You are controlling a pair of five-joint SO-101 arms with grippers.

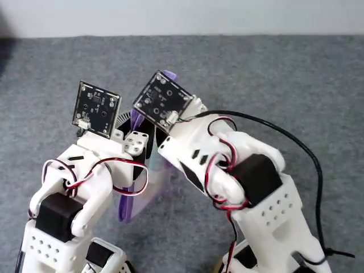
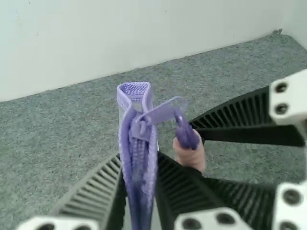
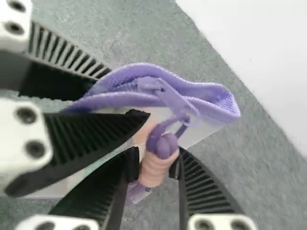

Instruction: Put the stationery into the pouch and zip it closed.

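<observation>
High view: both arms crowd the middle of the frame, the purple pouch (image 1: 129,202) held up between them above the grey carpet (image 1: 284,74). Left wrist view: left gripper (image 2: 139,189) pinched tight on the pouch's zipper edge. Right wrist view: right gripper (image 3: 156,160) closing on the zip pull (image 3: 160,143) and its pink charm (image 3: 152,175).

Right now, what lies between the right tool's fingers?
The purple zipper pull tab, with a ridged peach piece beside it, as the right wrist view shows.
</observation>
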